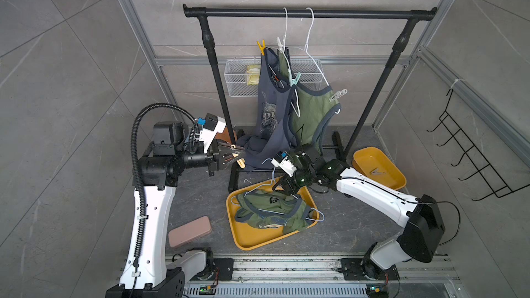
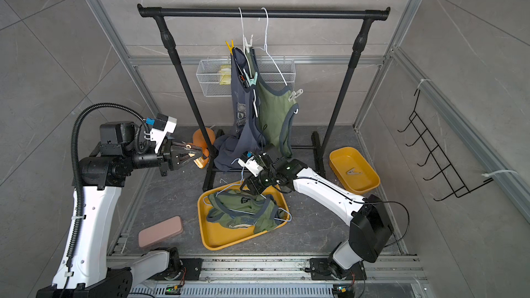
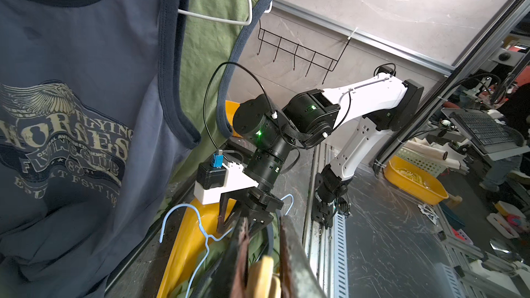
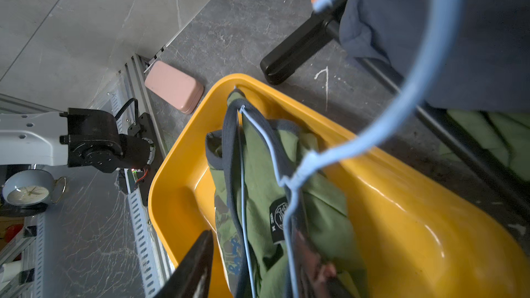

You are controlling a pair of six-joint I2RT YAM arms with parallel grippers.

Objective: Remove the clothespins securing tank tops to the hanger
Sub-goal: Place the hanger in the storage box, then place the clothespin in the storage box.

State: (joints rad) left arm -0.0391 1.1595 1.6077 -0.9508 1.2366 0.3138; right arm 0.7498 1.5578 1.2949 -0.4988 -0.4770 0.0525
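Right gripper [image 1: 279, 189] sat low over the tray [image 1: 252, 239], jaws roughly half apart with nothing pinched that I could see; the blue hanger [image 4: 407, 100] wire ran down past its fingers in the wrist view, loose as far as I could tell; my guess is it was parking that hanger and its green top [image 1: 272, 210] in the tray, since no pins showed on it; left gripper [image 1: 240, 154] was near a rack [image 1: 309, 12] post, nearly closed on a tan pin [image 1: 239, 162], probably waiting to drop it; another pin [image 1: 377, 172] lay in the small bin [image 1: 387, 161], so that looked like the drop spot, well apart from the left gripper; four more were up on the hanging tops, well above and behind the right gripper: yellow pin [image 1: 261, 47] on the blue top [image 1: 268, 110], white pin [image 1: 279, 43] beside it, mint pin [image 1: 295, 80] on the blue top's other strap and pale pin [image 1: 338, 94] on the hanging green top [image 1: 311, 110]; those would need a reach upward.
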